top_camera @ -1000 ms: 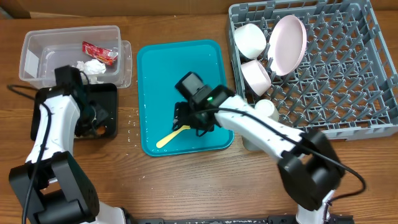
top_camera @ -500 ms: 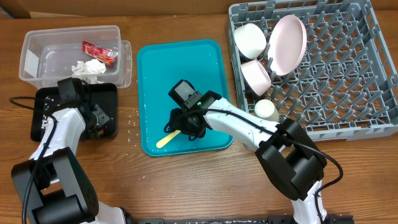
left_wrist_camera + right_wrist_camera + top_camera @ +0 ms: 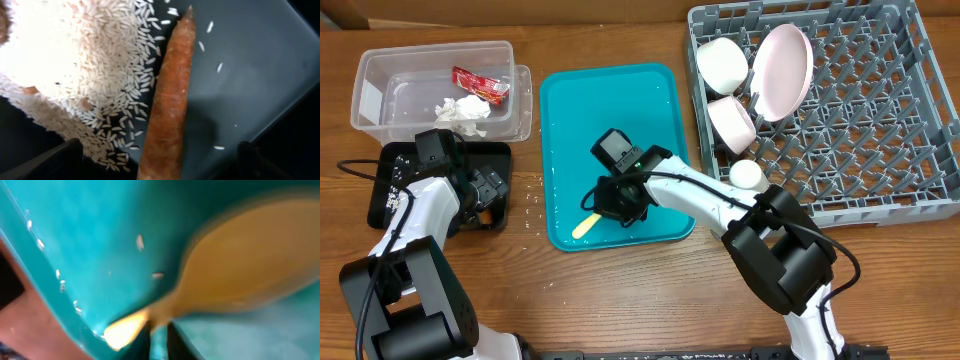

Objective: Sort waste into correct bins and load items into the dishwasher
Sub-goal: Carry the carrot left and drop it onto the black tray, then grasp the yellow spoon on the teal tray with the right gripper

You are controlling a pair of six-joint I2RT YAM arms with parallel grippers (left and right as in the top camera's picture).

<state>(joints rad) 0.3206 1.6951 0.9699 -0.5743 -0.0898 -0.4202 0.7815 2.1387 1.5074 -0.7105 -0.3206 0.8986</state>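
Observation:
My left gripper (image 3: 485, 195) is open low over the black tray (image 3: 395, 165). In the left wrist view the orange-brown stick (image 3: 170, 100) lies loose on the tray floor between the spread fingers (image 3: 52, 160), next to a heap of white rice (image 3: 75, 65). On the teal tray (image 3: 620, 110), my right gripper (image 3: 610, 208) is shut on the thin handle of the pale yellow spoon (image 3: 585, 225). The right wrist view shows its dark fingertips (image 3: 150, 339) pinched at the spoon (image 3: 250, 275) handle. The clear tub (image 3: 380, 95) holds the red wrapper (image 3: 480, 85) and crumpled white paper (image 3: 460, 110).
The grey dish rack (image 3: 880, 110) at the right holds the pinkish plate (image 3: 782, 70) on edge and two white bowls (image 3: 722, 62) (image 3: 732, 122) at its left side. A small white cup (image 3: 748, 177) sits at the rack's front left corner, close to my right arm.
My left gripper has opened and let the stick go into the black tray. My right gripper has come down on the teal tray and shut on the spoon's handle.

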